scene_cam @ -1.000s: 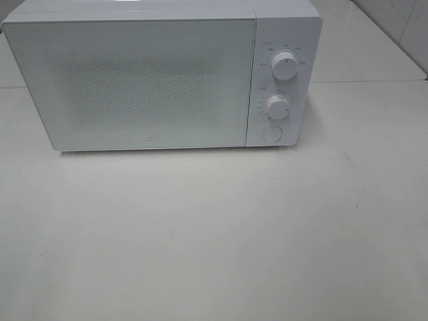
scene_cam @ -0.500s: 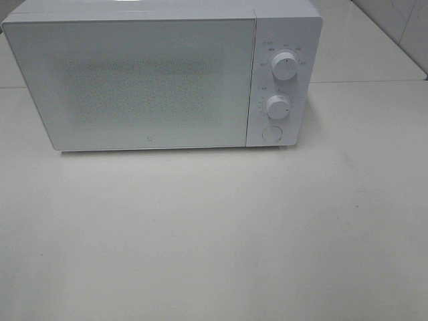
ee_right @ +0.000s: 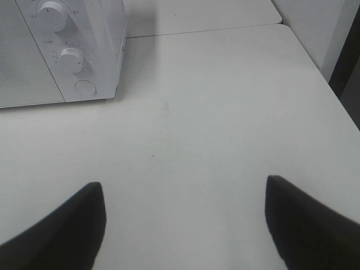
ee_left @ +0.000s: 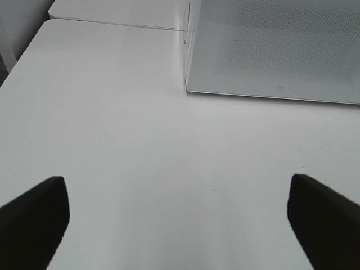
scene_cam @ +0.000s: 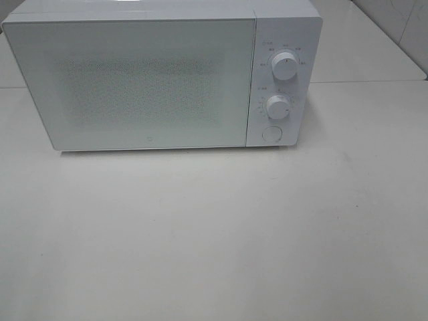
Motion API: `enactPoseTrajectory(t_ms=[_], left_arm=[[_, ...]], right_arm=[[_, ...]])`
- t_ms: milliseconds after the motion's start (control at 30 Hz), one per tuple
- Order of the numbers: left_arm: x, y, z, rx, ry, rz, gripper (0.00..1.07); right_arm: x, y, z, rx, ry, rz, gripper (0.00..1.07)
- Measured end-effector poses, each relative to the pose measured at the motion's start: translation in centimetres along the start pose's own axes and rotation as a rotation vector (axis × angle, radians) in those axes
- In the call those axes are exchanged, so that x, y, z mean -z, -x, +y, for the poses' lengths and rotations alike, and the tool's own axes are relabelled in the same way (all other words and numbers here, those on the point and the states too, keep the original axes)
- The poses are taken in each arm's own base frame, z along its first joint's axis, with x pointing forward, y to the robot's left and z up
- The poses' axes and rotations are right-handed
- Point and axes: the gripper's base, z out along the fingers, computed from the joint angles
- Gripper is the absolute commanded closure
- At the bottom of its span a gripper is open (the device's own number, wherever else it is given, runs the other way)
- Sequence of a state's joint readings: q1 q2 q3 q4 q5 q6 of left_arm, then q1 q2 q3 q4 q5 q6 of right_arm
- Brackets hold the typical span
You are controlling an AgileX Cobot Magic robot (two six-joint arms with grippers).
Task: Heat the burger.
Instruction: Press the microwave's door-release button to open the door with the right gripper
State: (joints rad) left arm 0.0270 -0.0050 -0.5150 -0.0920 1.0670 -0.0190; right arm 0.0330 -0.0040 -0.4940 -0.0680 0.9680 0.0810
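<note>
Burger, location: not in view in any camera. It may sit behind the microwave (scene_cam: 134, 80) door (scene_cam: 134, 83), but the frosted panel hides the inside, so I cannot tell.
Burger, look: cannot be described; nothing of it shows.
Burger, handling (judgement): likely light, soft and easily crushed, a loose stack whose layers can slide apart. Grip gently across the bun's sides, low enough to catch the bottom half, and keep it level.
Left gripper (ee_left: 175, 178): released, jaws spread wide, nothing between them, hovering over bare table (scene_cam: 214, 234) near the microwave's hinge-side corner.
Right gripper (ee_right: 184, 183): released, jaws spread wide, holding nothing, over the table in front of the control panel.
Microwave: white, standing at the table's rear, door closed flush.
Controls: upper knob (scene_cam: 285, 67), lower knob (scene_cam: 277, 107), round button (scene_cam: 271, 133) beneath them.
Step in hand (judgement): either the door must be opened to load the burger, or the knobs must be set; the pictures do not settle which.
Risk: squeezing too hard would flatten the bun.
</note>
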Motion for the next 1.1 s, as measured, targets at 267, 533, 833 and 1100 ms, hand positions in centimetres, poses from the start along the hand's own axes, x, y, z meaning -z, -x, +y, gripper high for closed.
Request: enactPoseTrajectory(t_ms=[267, 533, 833, 1100], left_arm=[[0.0, 0.0, 0.0, 0.0, 0.0, 0.0, 0.09], [0.0, 0.0, 0.0, 0.0, 0.0, 0.0, 0.09], [0.0, 0.0, 0.0, 0.0, 0.0, 0.0, 0.09], [0.0, 0.0, 0.0, 0.0, 0.0, 0.0, 0.09]], right_arm=[[0.0, 0.0, 0.0, 0.0, 0.0, 0.0, 0.31], [0.6, 0.8, 0.0, 0.002, 0.0, -0.037, 0.31], [-1.9, 4.1, 0.4, 0.01, 0.012, -0.094, 0.31], [-5.8, 6.2, 0.8, 0.018, 0.022, -0.081, 0.31]])
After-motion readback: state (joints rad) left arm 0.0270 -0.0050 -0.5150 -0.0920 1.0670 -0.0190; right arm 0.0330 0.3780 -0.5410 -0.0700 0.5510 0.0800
